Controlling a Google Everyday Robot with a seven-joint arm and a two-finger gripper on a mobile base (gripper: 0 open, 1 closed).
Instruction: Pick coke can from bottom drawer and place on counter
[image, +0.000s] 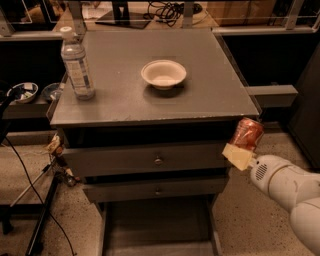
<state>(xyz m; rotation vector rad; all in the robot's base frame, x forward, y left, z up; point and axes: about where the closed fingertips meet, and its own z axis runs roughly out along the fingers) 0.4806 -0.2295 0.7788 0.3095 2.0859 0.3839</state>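
At the cabinet's front right corner: my gripper (243, 148) is clamped on the coke can (247, 132). The can is tilted and in the air, just below the lip of the counter (125, 102) and level with the upper knobbed drawer (115, 160). The counter's overhanging corner sits close above the can.

On the counter: a water bottle (77, 65) upright near the left edge, a white bowl (163, 74) near the middle. Both are well apart from the can.

The bottom drawer (155, 225) is pulled out below; its front is cut off by the frame. One pale finger pad (237, 156) shows; the other is hidden behind the can. My arm (287, 187) runs out of frame at lower right.

Count: one can, one bottle, one bowl, three drawers, two knobs. Cables (25, 170) trail at left.
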